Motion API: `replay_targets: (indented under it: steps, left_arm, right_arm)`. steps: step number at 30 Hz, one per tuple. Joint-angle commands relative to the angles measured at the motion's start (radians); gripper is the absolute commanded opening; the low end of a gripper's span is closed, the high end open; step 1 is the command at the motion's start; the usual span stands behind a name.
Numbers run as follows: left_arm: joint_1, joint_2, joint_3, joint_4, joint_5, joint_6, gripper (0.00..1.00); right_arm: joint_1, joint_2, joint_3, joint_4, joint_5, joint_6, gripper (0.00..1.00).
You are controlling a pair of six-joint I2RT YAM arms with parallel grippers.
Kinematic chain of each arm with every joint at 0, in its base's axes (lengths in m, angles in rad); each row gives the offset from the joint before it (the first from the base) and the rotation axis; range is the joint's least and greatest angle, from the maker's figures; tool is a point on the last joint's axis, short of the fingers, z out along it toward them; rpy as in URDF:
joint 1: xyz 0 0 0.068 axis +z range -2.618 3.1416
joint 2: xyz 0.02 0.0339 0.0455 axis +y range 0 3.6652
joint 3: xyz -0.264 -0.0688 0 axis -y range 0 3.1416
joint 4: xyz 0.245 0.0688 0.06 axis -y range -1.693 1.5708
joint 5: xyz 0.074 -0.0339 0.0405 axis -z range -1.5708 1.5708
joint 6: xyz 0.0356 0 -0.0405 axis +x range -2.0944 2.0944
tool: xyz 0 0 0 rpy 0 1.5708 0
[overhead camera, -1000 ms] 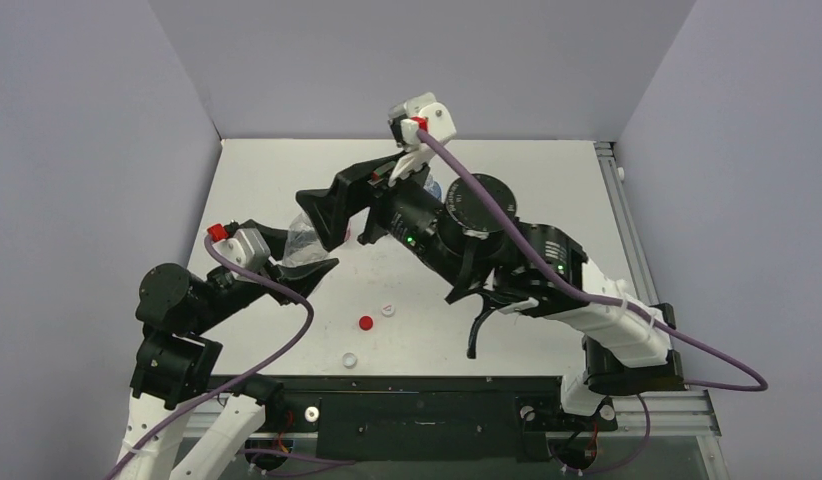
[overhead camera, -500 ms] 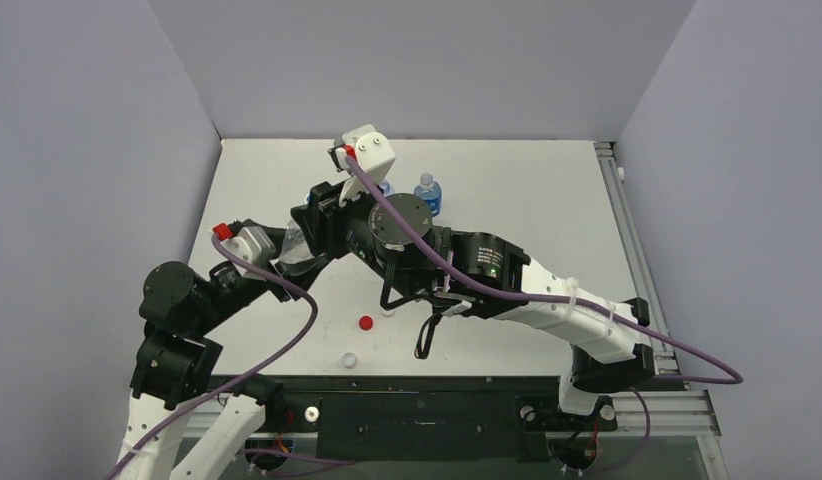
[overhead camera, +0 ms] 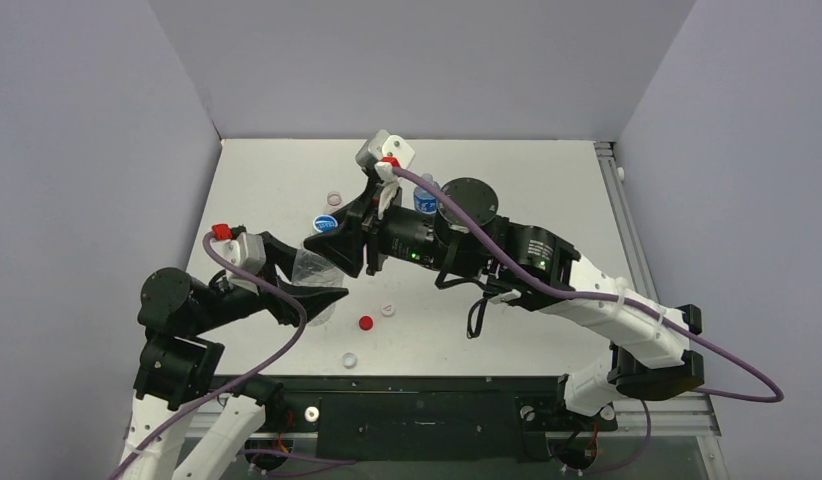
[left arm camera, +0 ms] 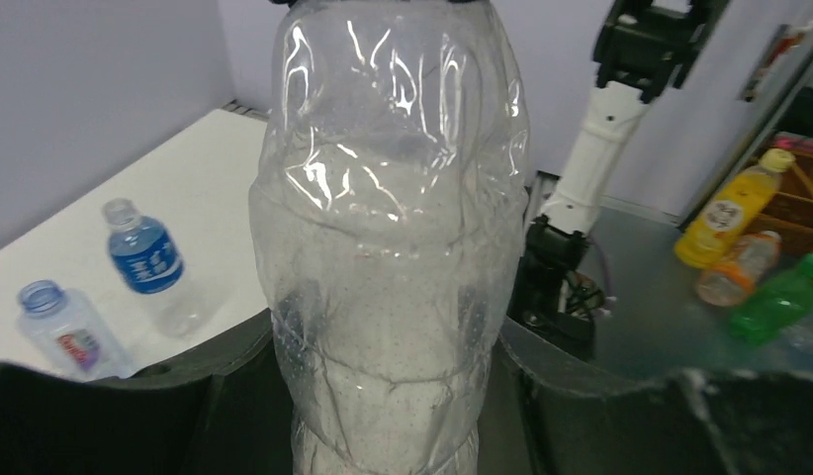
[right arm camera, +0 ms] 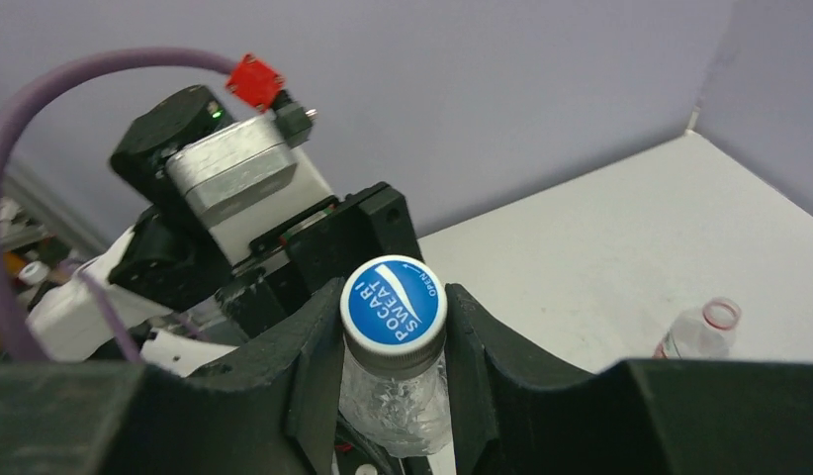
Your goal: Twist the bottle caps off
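While the left gripper (overhead camera: pixel 309 277) is clamping the clear bottle (left arm camera: pixel 388 247) by its body, bracing it against turning, the right gripper (right arm camera: pixel 394 332) is pinching its fingers (right arm camera: pixel 318 341) snugly around the blue cap (right arm camera: pixel 394 302), which is sitting on the bottle's neck, seemingly ready for twisting.

A crumpled clear bottle (left arm camera: pixel 388 257) was beaded with droplets inside. On the white table (left arm camera: pixel 200 168) a small blue-labelled bottle (left arm camera: pixel 145 259) stood just beside an open red-labelled bottle (left arm camera: pixel 64 332). Off the table, a yellow bottle (left arm camera: pixel 729 208), an orange bottle (left arm camera: pixel 739 272) and a green bottle (left arm camera: pixel 778 302) lay close together.
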Motion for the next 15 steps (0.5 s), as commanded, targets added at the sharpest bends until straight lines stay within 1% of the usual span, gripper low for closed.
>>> replay_targets:
  steps: [1,3,4,5,6,7,8,9,10,11,12,15]
  left_arm:
    - [-0.003,0.004,-0.002,0.173,0.216,-0.242,0.17]
    - [-0.003,0.005,-0.007,0.175,0.221,-0.252,0.17]
    - [-0.003,0.003,-0.01,0.166,0.218,-0.238,0.17]
    - [-0.003,0.001,-0.011,0.155,0.202,-0.225,0.16]
    - [-0.003,-0.003,-0.012,0.13,0.19,-0.19,0.16]
    - [-0.003,-0.008,-0.013,0.116,0.16,-0.171,0.16]
    - [-0.003,-0.011,-0.012,0.081,0.113,-0.122,0.16]
    - [-0.003,-0.012,-0.011,0.063,0.086,-0.094,0.16]
    - [-0.003,-0.013,-0.011,0.027,0.024,-0.042,0.16]
    - [-0.003,-0.015,-0.011,0.009,-0.005,-0.014,0.16]
    - [-0.004,-0.018,-0.013,-0.021,-0.057,0.054,0.16]
    - [-0.003,-0.039,-0.037,-0.052,-0.153,0.159,0.15]
  right_arm:
    - [-0.015,-0.078,-0.003,0.109,-0.428,-0.029,0.0]
    - [-0.021,-0.074,0.003,0.078,-0.421,-0.033,0.0]
    - [-0.022,-0.072,0.007,0.059,-0.405,-0.035,0.03]
    - [-0.022,-0.07,0.008,0.049,-0.345,-0.035,0.1]
    - [-0.022,-0.068,0.012,0.034,-0.304,-0.026,0.32]
    - [-0.021,-0.063,0.016,0.016,-0.181,-0.018,0.45]
    - [-0.022,-0.051,0.035,0.004,-0.107,0.001,0.66]
    - [-0.021,-0.041,0.051,-0.028,0.046,0.012,0.72]
    - [-0.021,-0.02,0.089,-0.045,0.112,0.038,0.77]
    - [-0.019,-0.009,0.106,-0.073,0.22,0.049,0.78]
    - [-0.017,0.009,0.136,-0.084,0.299,0.073,0.79]
    - [0.011,0.04,0.161,-0.093,0.407,0.097,0.8]
